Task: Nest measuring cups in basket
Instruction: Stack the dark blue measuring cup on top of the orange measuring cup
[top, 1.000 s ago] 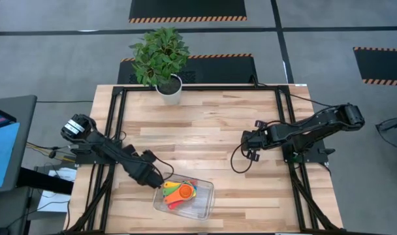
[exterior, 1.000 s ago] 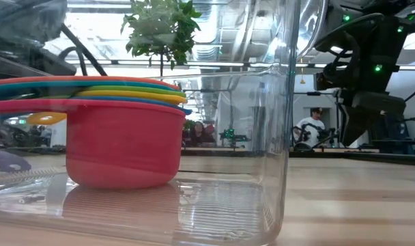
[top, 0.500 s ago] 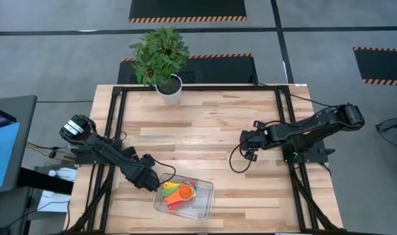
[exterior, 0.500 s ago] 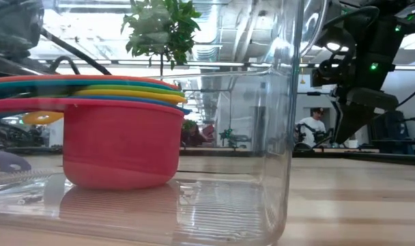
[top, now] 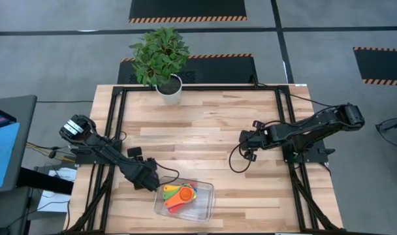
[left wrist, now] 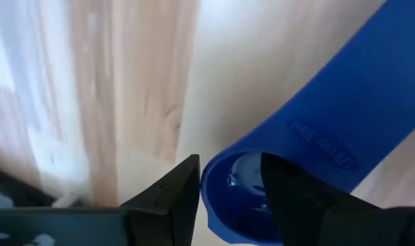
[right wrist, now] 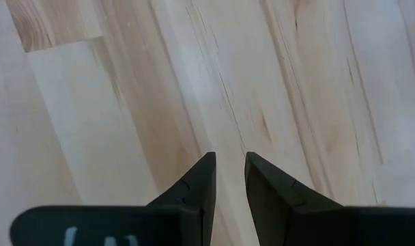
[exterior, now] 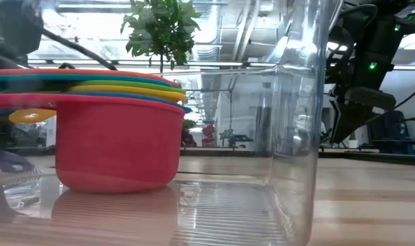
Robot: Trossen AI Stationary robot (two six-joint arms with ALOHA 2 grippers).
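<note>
The clear basket (top: 208, 196) stands near the table's front edge. Inside it sit nested measuring cups (top: 179, 194), orange on top; in the low view the red cup (exterior: 119, 143) carries the others and rests on the basket's floor. My left gripper (top: 148, 179) hangs just left of the basket, partly open over a blue measuring cup (left wrist: 317, 116). My right gripper (top: 248, 151) hovers over bare wood at mid-right, its fingers (right wrist: 201, 181) a narrow gap apart with nothing between them. My left gripper has the blue cup's small round bowl (left wrist: 238, 188) between its two fingers, one on each side of the bowl's wall. The fingers come steeply from above. The handle (left wrist: 351, 96) sticks out sideways past one finger. Whether the cup touches the table does not show.
A white pot with a green plant (top: 169, 88) stands at the table's far edge. Black frame rails (top: 113, 130) run along the left and right sides. Bare wood lies between the two arms and behind the basket.
My left gripper has sunk, rolling about its own axis with the blue cup still between its fingers. In the low view the basket's corner has shifted to the right.
</note>
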